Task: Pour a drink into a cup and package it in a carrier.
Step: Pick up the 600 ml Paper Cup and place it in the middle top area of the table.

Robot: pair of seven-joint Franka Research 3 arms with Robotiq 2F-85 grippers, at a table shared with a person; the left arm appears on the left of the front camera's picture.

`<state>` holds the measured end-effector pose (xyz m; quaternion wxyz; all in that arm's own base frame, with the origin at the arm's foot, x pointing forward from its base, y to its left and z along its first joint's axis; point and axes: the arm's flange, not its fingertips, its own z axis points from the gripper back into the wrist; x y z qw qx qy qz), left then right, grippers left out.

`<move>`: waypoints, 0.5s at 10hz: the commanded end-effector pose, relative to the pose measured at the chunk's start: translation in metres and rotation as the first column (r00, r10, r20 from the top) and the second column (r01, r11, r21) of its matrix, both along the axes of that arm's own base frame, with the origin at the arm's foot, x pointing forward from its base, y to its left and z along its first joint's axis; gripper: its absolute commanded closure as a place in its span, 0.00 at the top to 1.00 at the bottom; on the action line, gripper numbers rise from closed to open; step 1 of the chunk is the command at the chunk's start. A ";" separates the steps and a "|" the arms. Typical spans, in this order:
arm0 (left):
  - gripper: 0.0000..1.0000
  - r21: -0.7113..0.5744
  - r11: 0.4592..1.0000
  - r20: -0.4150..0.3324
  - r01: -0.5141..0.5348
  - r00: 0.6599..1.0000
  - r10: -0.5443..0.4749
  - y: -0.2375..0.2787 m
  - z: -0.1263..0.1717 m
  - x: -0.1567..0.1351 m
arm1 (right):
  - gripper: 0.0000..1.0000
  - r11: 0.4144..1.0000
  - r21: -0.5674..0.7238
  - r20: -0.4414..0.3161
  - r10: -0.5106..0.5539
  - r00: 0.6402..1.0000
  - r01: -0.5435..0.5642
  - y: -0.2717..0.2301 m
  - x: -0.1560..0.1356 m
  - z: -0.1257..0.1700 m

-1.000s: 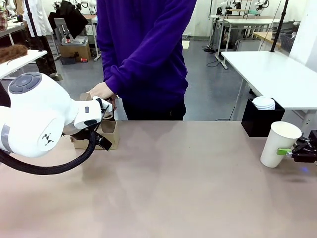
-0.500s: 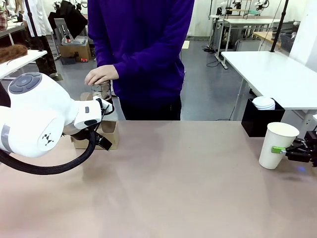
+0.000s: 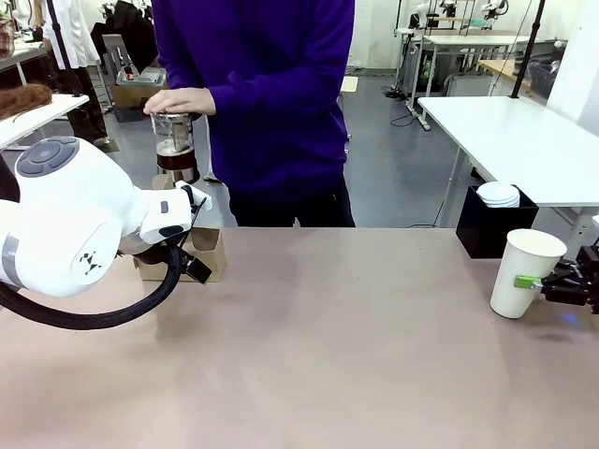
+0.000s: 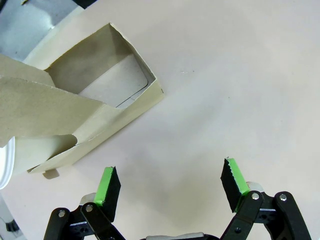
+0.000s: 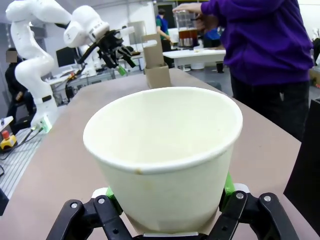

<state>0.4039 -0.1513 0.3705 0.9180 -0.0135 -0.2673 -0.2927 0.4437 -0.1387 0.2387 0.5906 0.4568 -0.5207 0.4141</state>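
Pour not yet begun: right gripper (image 5: pixel 170 196) pinches the lidless cup (image 3: pixel 527 271), near right. Person's hand (image 3: pixel 178 101) holds jug (image 3: pixel 174 136) of drink (image 3: pixel 175 162) far left (carrier (image 3: pixel 208 251) below it, left gripper (image 4: pixel 170 181) spread beside). Next, I judge: bring cup and jug together, cup upright.

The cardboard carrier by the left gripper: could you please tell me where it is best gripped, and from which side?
Probably the upright centre handle of the carrier, taken from above. It is a thin flat panel rising over the low open wells, so the open left gripper could close across its two faces.
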 end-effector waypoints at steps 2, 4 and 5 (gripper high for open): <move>1.00 -0.001 1.000 0.000 0.000 1.000 0.000 0.000 0.000 0.000 | 0.80 0.990 -0.086 -0.066 -0.119 0.991 0.113 0.044 -0.011 0.079; 1.00 -0.001 1.000 0.000 0.000 1.000 0.000 0.000 0.000 0.000 | 0.80 0.972 -0.118 -0.101 -0.215 0.971 0.203 0.098 -0.002 0.125; 1.00 -0.001 1.000 0.000 0.000 1.000 0.000 0.000 0.000 0.000 | 0.80 0.972 -0.106 -0.113 -0.220 0.969 0.209 0.124 0.009 0.137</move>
